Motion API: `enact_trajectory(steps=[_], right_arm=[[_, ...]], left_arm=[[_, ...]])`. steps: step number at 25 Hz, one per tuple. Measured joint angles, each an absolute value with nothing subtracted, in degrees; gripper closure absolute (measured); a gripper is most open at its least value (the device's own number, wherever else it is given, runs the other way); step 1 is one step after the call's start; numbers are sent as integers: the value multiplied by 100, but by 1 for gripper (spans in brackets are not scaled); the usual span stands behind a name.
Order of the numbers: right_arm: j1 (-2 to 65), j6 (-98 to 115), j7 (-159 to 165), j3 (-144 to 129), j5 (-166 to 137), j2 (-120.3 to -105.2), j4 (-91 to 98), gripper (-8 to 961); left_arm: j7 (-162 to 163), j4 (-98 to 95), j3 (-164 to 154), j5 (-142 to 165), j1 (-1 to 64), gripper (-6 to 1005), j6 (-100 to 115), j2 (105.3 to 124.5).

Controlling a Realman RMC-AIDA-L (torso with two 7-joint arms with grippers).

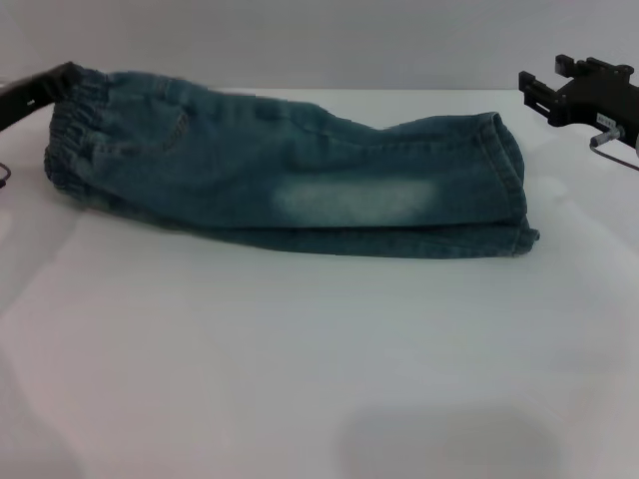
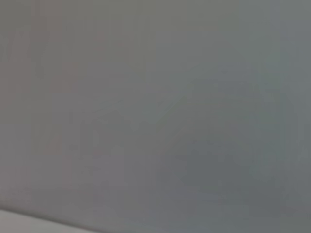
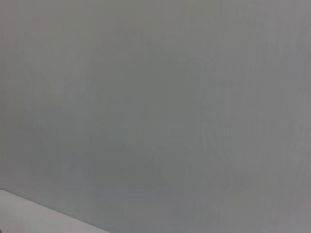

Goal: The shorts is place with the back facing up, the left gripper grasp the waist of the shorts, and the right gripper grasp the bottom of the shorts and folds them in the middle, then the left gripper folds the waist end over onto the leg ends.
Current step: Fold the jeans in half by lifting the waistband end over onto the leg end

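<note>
The blue denim shorts [image 1: 290,180] lie folded lengthwise on the white table [image 1: 300,379], with a faded pale patch facing me. The gathered waist [image 1: 65,140] is at the left and the stacked leg ends [image 1: 509,190] at the right. My left gripper [image 1: 62,78], on its black arm, is at the far top corner of the waist, right against the band. My right gripper [image 1: 534,95] hovers at the far right, a little beyond and above the leg ends, apart from the cloth. Neither wrist view shows the shorts or a gripper.
Bare white tabletop stretches in front of the shorts. A grey wall [image 1: 300,40] stands behind the table's far edge. Both wrist views show only grey wall, with a sliver of white table edge [image 2: 29,221] [image 3: 34,216].
</note>
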State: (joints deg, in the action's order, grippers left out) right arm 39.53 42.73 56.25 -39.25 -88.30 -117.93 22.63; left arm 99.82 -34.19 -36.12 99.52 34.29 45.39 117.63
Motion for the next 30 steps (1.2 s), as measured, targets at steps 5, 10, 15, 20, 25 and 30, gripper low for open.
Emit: enact_trajectory(steps=[5, 10, 15, 20, 25, 30], right_arm=[[3929, 4333, 5624, -3902, -8814, -11800, 2279, 423], [3909, 4395, 5625, -3902, -8797, -11813, 2283, 423], [3900, 4460, 5625, -3904, -8751, -11820, 2293, 423], [3900, 4465, 5624, -3913, -8743, -11823, 2294, 422], [3902, 4471, 5625, -3942, -8742, -11837, 2294, 422], [3903, 4482, 5624, -3946, -8742, -11841, 2279, 422]], left_arm=[[9977, -3389, -3612, 9758, 3452, 953, 4356, 11764], [9951, -3029, -3672, 9746, 3524, 942, 3828, 11779], [9701, -2887, -3676, 9725, 3535, 930, 3718, 11785], [9476, -2906, -3839, 9715, 3546, 919, 3900, 11785], [9273, -2920, -3887, 9707, 3552, 796, 3960, 11786], [9230, -2923, -3890, 9706, 3547, 645, 4005, 11786]])
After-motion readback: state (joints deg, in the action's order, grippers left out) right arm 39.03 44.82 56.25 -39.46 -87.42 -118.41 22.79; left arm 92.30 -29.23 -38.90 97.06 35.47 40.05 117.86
